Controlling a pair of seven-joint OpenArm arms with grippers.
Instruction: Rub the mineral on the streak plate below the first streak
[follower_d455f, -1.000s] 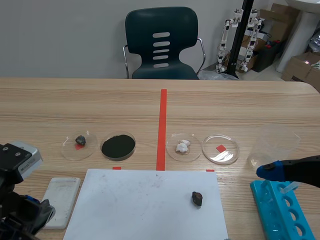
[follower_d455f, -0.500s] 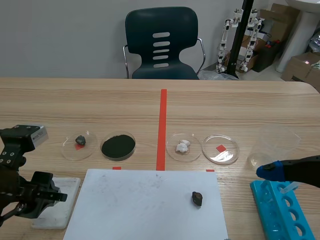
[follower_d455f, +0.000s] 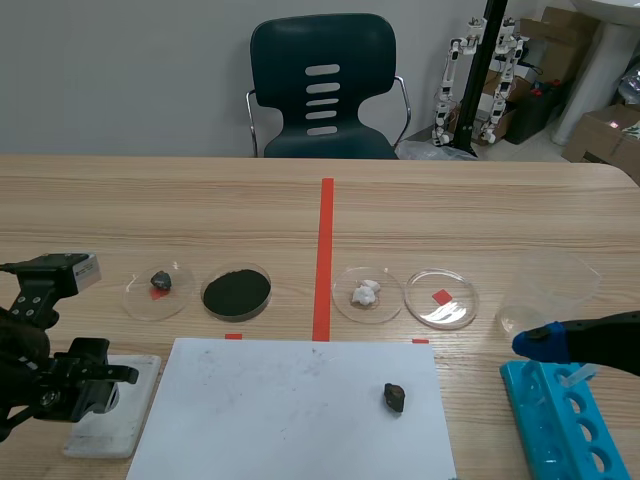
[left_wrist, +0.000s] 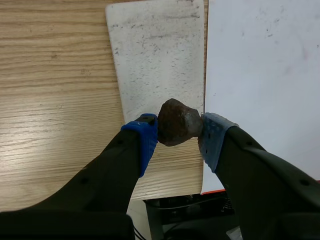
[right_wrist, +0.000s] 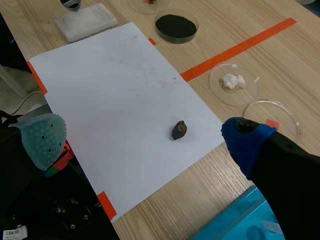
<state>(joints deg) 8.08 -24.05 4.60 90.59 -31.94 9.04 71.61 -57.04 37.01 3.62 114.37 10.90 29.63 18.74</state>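
Left wrist view: your left gripper (left_wrist: 180, 132), moved over the streak plate's (left_wrist: 155, 55) near edge, pinches the mineral (left_wrist: 175, 122); plate open ahead; right gripper (right_wrist: 145, 140) spread.

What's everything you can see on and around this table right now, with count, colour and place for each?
dark brown mineral lump: one, brown-grey, pinched over the streak plate's near end
white rectangular streak plate: one, white with faint marks, beside the paper's left edge
white paper sheet: one, white, near middle of the table
small dark rock: one, dark brown, on the paper
clear round dishes: four, in a row beyond the paper, holding a dark stone, black powder, white chunks, nothing
clear plastic cup: one, right of the dishes
teal tube rack: one, near right corner
dark green chair: one, behind the table
left arm's fingers: two, blue pads, shut on the mineral
right arm's fingers: two, open
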